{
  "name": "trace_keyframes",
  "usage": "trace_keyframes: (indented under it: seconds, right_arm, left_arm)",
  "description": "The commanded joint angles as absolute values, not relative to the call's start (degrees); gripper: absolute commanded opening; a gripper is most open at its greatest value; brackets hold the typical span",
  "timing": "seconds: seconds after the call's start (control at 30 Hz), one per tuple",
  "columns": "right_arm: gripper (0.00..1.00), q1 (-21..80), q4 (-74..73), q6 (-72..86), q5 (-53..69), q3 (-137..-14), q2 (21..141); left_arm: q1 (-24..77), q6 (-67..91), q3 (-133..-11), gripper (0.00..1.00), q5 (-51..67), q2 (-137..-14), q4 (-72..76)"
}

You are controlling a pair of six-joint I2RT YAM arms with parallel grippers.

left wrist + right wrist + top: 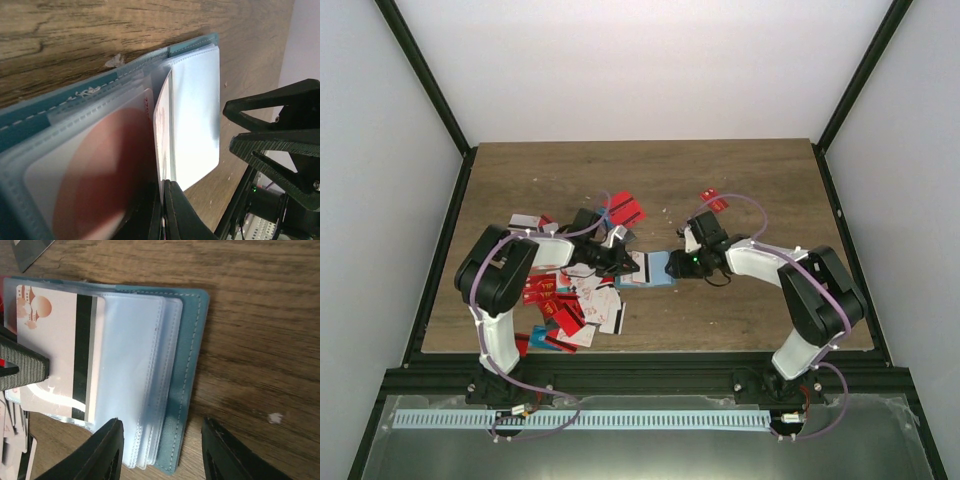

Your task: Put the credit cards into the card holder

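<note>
The teal card holder [658, 271] lies open on the table between the two grippers, its clear sleeves fanned [135, 365]. My left gripper [164, 189] is shut on a white credit card with a black stripe and red dots [60, 345]. That card is partly inside a sleeve and shows edge-on in the left wrist view [160, 120]. My right gripper [162, 450] is open. Its fingers [107, 450] straddle the holder's near corner; one is over the sleeves, the other stands on bare wood. More credit cards [570, 300] lie piled by the left arm.
Red cards [625, 212] lie behind the left gripper and one card [713, 200] lies behind the right gripper. A dark card corner [30, 250] shows beyond the holder. The right gripper's fingers [280, 145] stand close beside the holder's open edge.
</note>
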State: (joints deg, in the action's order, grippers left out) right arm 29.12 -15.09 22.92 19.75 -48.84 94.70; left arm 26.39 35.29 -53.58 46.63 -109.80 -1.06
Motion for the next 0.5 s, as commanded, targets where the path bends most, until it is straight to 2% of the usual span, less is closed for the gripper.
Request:
trace_keyframes:
  seconds: [0.0, 0.17, 0.47]
  right_arm:
    - [0.44, 29.61, -18.5, 21.68, 14.65, -51.15, 92.54]
    - [0.32, 29.62, -18.05, 21.58, 14.19, -52.13, 93.59]
    - [0.2, 29.62, -16.57, 21.27, 13.96, -54.1, 97.41]
  left_arm:
    - [27.32, 32.97, -54.44, 0.04, 43.47, -111.63, -4.11]
    - [27.64, 32.55, -54.58, 0.04, 43.08, -111.62, -4.57]
    - [27.83, 31.99, -54.82, 0.04, 42.85, -111.57, -5.48]
